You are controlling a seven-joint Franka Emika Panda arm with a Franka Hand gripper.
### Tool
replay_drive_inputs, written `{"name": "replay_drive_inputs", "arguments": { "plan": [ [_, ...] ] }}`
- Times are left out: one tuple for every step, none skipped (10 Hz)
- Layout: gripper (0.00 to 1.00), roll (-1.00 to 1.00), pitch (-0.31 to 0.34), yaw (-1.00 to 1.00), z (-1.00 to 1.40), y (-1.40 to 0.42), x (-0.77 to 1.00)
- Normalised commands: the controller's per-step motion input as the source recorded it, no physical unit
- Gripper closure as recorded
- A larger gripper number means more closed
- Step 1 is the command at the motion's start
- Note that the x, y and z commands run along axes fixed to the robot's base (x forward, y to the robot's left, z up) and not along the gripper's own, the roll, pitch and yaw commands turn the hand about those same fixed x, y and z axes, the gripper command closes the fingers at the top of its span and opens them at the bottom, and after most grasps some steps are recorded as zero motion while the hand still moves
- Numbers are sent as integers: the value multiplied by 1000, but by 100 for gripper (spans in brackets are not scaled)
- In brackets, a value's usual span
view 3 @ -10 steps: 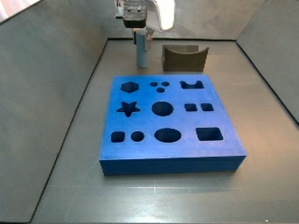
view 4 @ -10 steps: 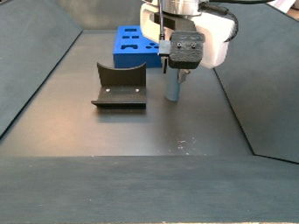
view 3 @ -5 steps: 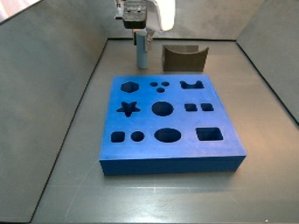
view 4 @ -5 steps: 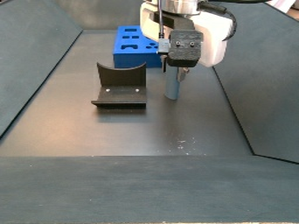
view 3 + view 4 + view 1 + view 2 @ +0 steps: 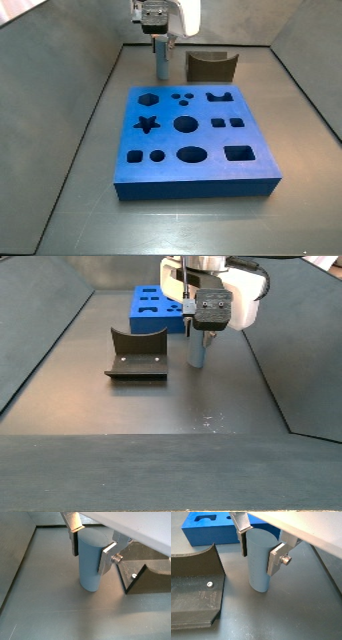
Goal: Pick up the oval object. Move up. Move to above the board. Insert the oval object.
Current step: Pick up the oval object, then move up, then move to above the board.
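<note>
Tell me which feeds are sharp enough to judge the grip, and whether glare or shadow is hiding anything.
Both wrist views are close and clear: the gripper has its fingers on either side of the oval object, without glare. In a side view the white gripper housing is overexposed and the peg is small. The board is evenly lit.

A dark fixture stands on the grey floor.

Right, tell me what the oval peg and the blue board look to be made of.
Oval object, between the tool's fingers: probably plastic, given its smooth, even, matte blue-grey sides. Board: possibly plastic or dense foam, uniform bright blue with crisp cut-outs; can't tell which.
</note>
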Motion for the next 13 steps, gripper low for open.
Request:
{"name": "replay_drive_inputs", "arguments": {
  "plan": [
    [100,0,0,0,0,0,0],
    [100,0,0,0,0,0,0],
    [100,0,0,0,0,0,0],
    [100,0,0,0,0,0,0],
    [100,0,0,0,0,0,0],
    [100,0,0,0,0,0,0],
    [100,0,0,0,833,0,0],
    [100,9,14,-16,835,62,-73],
    [100,6,20,-18,777,60,-82],
    [100,-7,18,-19,558,34,-54],
    [100,-14,23,-18,453,26,-40],
    [100,-27,32,-15,228,17,-25],
    [100,192,298,-434,1000,74,-72]
  ]
}}
